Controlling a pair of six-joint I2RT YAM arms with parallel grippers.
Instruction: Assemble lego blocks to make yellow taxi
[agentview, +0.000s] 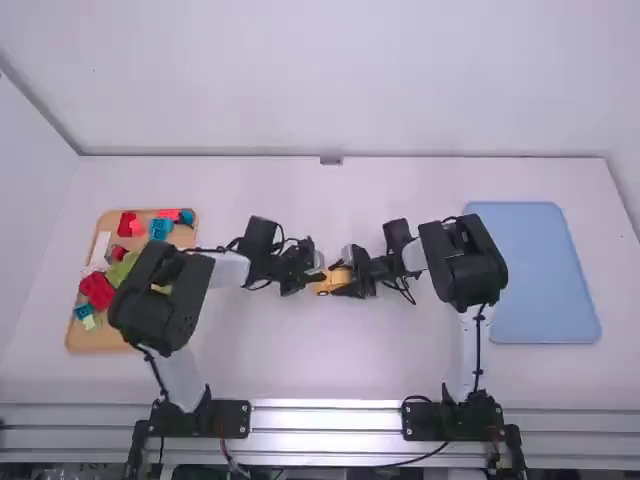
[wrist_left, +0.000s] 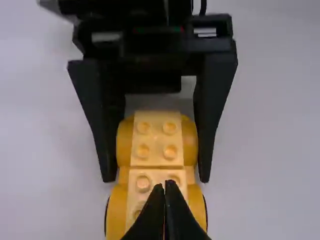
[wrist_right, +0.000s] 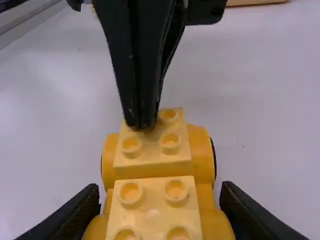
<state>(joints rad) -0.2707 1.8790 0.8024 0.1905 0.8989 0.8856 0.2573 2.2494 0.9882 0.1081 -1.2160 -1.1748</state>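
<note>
On the left of the white surface (agentview: 320, 360), we see a wooden tray (agentview: 100, 343) with loose toy blocks in it, among them a red block (agentview: 98, 290) and a blue block (agentview: 160, 228), with part of our left arm (agentview: 165, 300) above its right side. Toward the middle, our left pincer (agentview: 318, 275) is closed, its fingertips together at the studded top of the yellow toy car (wrist_left: 157, 150). That car is near the middle of the surface, two pale yellow studded blocks end to end along its top, with rounded yellow sides. Just right of there, our right pincer (agentview: 341, 278) grips the car, one finger on each side. Well apart on the right, we see a flat blue tray (agentview: 530, 270).
</note>
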